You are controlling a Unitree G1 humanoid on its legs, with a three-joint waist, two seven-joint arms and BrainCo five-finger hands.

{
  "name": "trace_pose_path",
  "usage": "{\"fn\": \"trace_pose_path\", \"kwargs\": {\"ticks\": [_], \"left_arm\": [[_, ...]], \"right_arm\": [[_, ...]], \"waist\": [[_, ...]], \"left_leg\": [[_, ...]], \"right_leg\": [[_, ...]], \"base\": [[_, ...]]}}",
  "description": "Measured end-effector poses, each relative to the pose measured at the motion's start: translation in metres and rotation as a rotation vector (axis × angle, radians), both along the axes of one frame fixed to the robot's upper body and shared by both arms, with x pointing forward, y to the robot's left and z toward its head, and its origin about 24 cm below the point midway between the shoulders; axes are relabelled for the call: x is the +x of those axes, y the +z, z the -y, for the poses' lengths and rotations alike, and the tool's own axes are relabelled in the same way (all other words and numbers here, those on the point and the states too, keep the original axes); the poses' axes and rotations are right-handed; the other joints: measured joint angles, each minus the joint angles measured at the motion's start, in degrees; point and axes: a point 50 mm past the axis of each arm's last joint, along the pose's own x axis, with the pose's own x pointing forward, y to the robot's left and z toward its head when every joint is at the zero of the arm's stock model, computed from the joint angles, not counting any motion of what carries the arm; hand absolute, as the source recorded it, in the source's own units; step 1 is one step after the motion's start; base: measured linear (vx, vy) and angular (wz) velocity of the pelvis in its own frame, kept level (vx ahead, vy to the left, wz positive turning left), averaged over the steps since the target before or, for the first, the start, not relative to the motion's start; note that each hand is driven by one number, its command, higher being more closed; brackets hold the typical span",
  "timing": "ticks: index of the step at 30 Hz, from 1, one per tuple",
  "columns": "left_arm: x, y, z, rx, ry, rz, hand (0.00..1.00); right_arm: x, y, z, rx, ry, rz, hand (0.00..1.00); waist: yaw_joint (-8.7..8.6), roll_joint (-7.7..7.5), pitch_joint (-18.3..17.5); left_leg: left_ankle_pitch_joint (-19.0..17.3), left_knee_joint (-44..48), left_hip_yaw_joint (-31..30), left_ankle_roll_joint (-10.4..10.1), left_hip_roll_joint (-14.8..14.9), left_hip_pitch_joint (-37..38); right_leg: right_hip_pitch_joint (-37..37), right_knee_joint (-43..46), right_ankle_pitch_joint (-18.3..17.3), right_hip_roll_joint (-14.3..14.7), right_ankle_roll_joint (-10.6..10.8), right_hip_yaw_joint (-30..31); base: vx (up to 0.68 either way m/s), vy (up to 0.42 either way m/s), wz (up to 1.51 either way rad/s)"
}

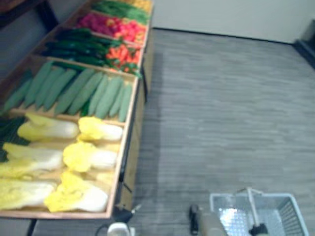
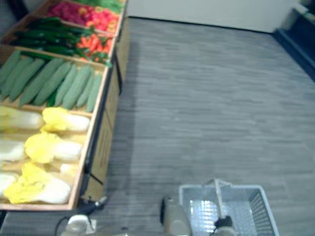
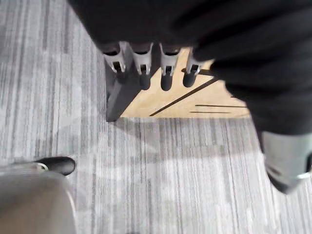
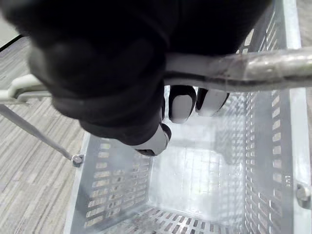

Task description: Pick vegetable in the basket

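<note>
A wooden produce stand (image 1: 129, 125) on the left holds pale yellow napa cabbages (image 1: 91, 158) nearest me. Behind them lie light green gourds (image 1: 78, 91), then dark green cucumbers (image 1: 74, 44), orange carrots (image 1: 123, 54) and red peppers (image 1: 110, 24). A grey plastic basket (image 1: 291, 209) hangs low at the right, with nothing inside (image 4: 195, 170). My right hand (image 4: 112, 73) is shut on the basket's handle (image 4: 243, 68). My left hand (image 3: 141, 61) hangs open over the carpet beside the foot of the stand (image 3: 119, 97), holding nothing.
Grey striped carpet (image 1: 221, 108) spreads to the right of the stand up to a pale wall (image 1: 221, 14). A dark piece of furniture (image 2: 300, 34) stands at the far right corner.
</note>
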Motion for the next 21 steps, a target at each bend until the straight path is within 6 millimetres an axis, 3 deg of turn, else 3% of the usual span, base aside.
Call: {"fn": "trace_pose_path", "kwargs": {"ticks": [1,2,3,5,6,7,8,9,11,12,13,14,15,16,17,19,20,21], "left_arm": [[-0.003,0.0,-0.004,0.003,0.017,0.0,0.0],[-0.004,0.0,-0.005,0.0,0.034,0.003,0.0],[-0.008,-0.002,-0.002,-0.022,0.071,0.005,0.0],[-0.013,-0.004,0.003,-0.052,0.126,0.015,0.0],[-0.015,-0.003,0.003,-0.058,0.152,0.025,0.0],[-0.022,-0.005,0.0,-0.052,0.166,0.004,0.0],[-0.027,-0.006,-0.001,-0.05,0.171,-0.009,0.0],[-0.034,-0.008,-0.003,-0.048,0.185,-0.03,0.0],[-0.044,-0.01,-0.006,-0.053,0.219,-0.053,0.0],[-0.046,-0.01,-0.005,-0.054,0.22,-0.058,0.0],[-0.048,-0.011,-0.004,-0.057,0.222,-0.071,0.0],[-0.049,-0.012,-0.003,-0.059,0.223,-0.076,0.0],[-0.052,-0.013,-0.002,-0.062,0.227,-0.087,0.0],[-0.053,-0.013,-0.006,-0.056,0.239,-0.092,0.0],[-0.056,-0.014,-0.01,-0.053,0.268,-0.104,0.0],[-0.063,-0.015,-0.01,-0.051,0.267,-0.127,0.0],[-0.064,-0.014,-0.017,-0.031,0.257,-0.131,0.0],[-0.063,-0.013,-0.019,-0.026,0.256,-0.132,0.0]], "right_arm": [[-0.006,-0.002,-0.001,0.01,-0.021,-0.015,1.0],[-0.01,-0.003,0.0,0.012,-0.029,-0.024,1.0],[-0.014,-0.004,0.002,0.017,-0.047,-0.039,1.0],[-0.009,-0.002,0.008,0.007,-0.044,-0.034,1.0],[-0.004,0.0,0.01,0.0,-0.026,-0.026,1.0],[-0.001,0.001,0.012,-0.01,0.004,-0.034,1.0],[0.001,0.001,0.011,-0.009,0.02,-0.035,1.0],[-0.001,0.0,0.009,-0.005,0.033,-0.04,1.0],[0.003,0.001,0.009,-0.005,0.022,-0.026,1.0],[0.005,0.001,0.01,-0.007,0.021,-0.022,1.0],[0.009,0.003,0.012,-0.009,0.013,-0.008,1.0],[0.012,0.004,0.012,-0.009,0.011,-0.001,1.0],[0.018,0.005,0.013,-0.011,0.015,0.013,1.0],[0.018,0.004,0.011,-0.005,0.014,0.009,1.0],[0.018,0.001,0.007,0.011,0.013,-0.003,1.0],[0.016,0.001,0.008,0.007,0.002,-0.005,1.0],[0.012,-0.002,0.002,0.028,-0.006,-0.014,1.0],[0.011,-0.003,-0.001,0.038,-0.008,-0.016,1.0]], "waist": [[-0.02,-1.12,-0.52],[0.0,-1.0,-0.47],[0.15,0.97,-0.51],[0.43,3.01,-0.32],[0.57,4.51,0.19],[0.99,4.88,0.42],[1.33,4.74,0.49],[2.01,4.37,0.41],[2.05,3.58,0.46],[2.06,3.55,0.48],[2.05,3.5,0.47],[2.06,3.52,0.45],[2.2,3.66,0.37],[2.56,2.69,0.54],[3.42,1.41,0.24],[3.31,0.52,0.02],[3.16,-0.84,0.01],[3.07,-1.01,0.02]], "left_leg": [[-2.7,1.57,-2.3,-1.63,-0.12,0.12],[-4.63,2.85,-3.58,-2.52,0.44,0.53],[-6.34,7.1,-5.35,-4.34,2.1,0.11],[-5.16,22.2,-5.38,-6.5,4.37,-7.05],[-2.27,33.52,-3.31,-8.93,6.5,-12.46],[-1.89,41.03,1.89,-8.96,9.48,-15.94],[-2.04,42.68,5.05,-8.52,10.91,-17.01],[-2.12,42.01,12.03,-6.69,13.23,-18.37],[-1.84,30.45,26.85,-6.1,13.11,-19.28],[-1.55,26.96,30.4,-5.67,12.82,-19.36],[0.16,20.66,37.36,-3.54,11.35,-19.12],[1.27,18.08,40.17,-1.9,10.58,-18.97],[2.98,13.56,42.67,3.35,8.63,-18.76],[2.98,12.74,42.01,4.61,7.23,-18.63],[2.82,10.03,40.46,4.18,3.95,-17.22],[3.07,6.85,35.21,4.55,-0.21,-14.6],[2.59,6.43,30.66,4.97,-2.14,-12.73],[2.48,6.47,28.82,5.03,-2.28,-12.22]], "right_leg": [[1.24,-1.59,0.77,-1.48,0.24,0.45],[1.74,0.07,4.02,-1.8,1.81,-0.38],[1.72,5.21,3.83,-0.95,0.9,-2.9],[4.14,6.85,0.52,0.06,-0.91,-7.17],[6.81,6.78,-0.99,0.91,-2.15,-9.56],[10.12,5.83,-1.7,1.12,-2.97,-11.64],[11.87,4.73,-1.81,1.07,-3.08,-12.53],[15.81,1.28,-1.97,0.85,-3.09,-14.65],[20.66,-4.42,-1.6,-0.44,-2.06,-20.68],[21.32,-5.28,-1.24,-0.68,-2.19,-22.12],[22.29,-6.02,-1.4,-0.97,-1.78,-25.34],[22.84,-6.04,-1.73,-0.99,-1.33,-26.96],[23.22,-4.55,-3.17,-1.06,-0.27,-29.62],[23.29,-3.06,-4.54,-2.3,0.4,-30.8],[22.8,2.5,-6.2,-5.48,2.37,-32.62],[20.15,18.84,-5.72,-11.01,3.14,-33.14],[16.1,32.72,-4.16,-14.16,3.84,-29.08],[14.51,36.47,-4.32,-14.05,3.64,-27.35]], "base": [[0.43,-0.411,1.4],[0.43,-0.468,1.49],[0.4,-0.457,1.25],[0.39,-0.478,1.03],[0.32,-0.405,0.77],[0.25,-0.318,0.68],[0.25,-0.298,0.62],[0.25,-0.244,0.78],[0.27,-0.168,1.1],[0.25,-0.055,1.22],[0.21,-0.013,1.03],[0.31,0.026,1.33],[0.27,0.049,1.05],[0.4,0.096,1.21],[0.33,0.092,1.27],[0.37,0.091,1.59],[0.41,0.043,1.52],[0.5,-0.024,1.87]]}}
